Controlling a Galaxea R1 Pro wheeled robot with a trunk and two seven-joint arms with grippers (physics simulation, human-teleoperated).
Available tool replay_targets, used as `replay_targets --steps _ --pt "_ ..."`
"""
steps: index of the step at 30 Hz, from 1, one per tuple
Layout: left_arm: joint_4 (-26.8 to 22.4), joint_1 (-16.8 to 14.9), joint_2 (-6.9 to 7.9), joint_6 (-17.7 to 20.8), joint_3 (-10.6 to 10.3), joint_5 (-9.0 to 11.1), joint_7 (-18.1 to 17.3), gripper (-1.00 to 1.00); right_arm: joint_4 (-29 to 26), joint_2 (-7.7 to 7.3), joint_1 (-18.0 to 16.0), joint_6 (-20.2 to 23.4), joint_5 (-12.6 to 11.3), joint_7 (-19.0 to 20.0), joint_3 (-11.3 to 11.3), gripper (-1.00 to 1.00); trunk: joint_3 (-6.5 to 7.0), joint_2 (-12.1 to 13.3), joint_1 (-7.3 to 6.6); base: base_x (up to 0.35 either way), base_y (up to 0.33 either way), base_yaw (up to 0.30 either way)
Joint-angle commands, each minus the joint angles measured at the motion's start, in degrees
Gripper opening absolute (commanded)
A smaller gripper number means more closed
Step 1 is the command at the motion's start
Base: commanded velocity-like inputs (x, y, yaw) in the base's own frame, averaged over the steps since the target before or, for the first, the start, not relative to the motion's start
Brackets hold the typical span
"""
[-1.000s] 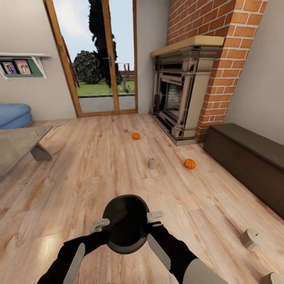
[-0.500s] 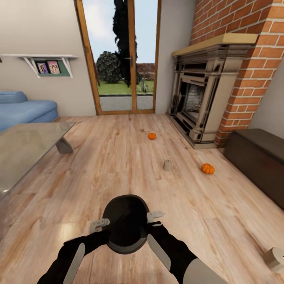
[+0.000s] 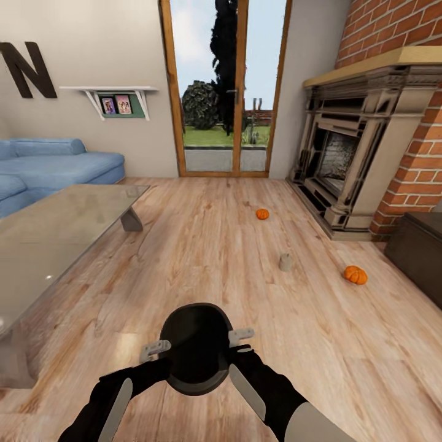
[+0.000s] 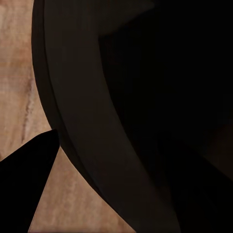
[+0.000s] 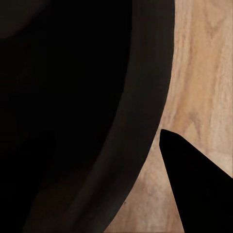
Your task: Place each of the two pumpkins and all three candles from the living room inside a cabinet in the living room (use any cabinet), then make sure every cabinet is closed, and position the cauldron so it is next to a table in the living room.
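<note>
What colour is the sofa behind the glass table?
The sofa is blue, seen best in the head view, behind the glass table.

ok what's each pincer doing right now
left pincer: shut on the cauldron rim
right pincer: shut on the cauldron rim, opposite side

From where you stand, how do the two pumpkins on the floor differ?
The far pumpkin lies nearer the glass door and looks smaller in the head view; the near pumpkin looks larger. The near pumpkin sits close to the dark cabinet at the right, while the far pumpkin lies out in front of the fireplace. Both are orange, ribbed, upright on the wood floor, with the candle between them.
</note>
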Motion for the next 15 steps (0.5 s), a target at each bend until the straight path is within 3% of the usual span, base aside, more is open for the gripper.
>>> replay_targets --steps 1,10,15 --pt "-0.02 -0.02 0.02 0.01 0.13 -0.09 -0.06 -1.0 -1.45 0.03 -0.01 -0.52 -0.7 0.25 0.05 -1.0 0.0 -0.01 0.0 0.089 0.0 0.292" --pt "-0.02 -0.02 0.01 0.03 0.13 0.03 -0.02 -1.0 -1.45 0.03 -0.01 -0.5 -0.7 0.26 0.05 -1.0 0.0 -0.01 0.0 0.045 0.0 0.292" --pt "-0.02 -0.02 0.0 0.03 0.13 -0.02 0.0 -1.0 -1.45 0.03 -0.01 -0.52 -0.7 0.25 0.05 -1.0 0.0 -0.01 0.0 0.246 0.0 0.274"
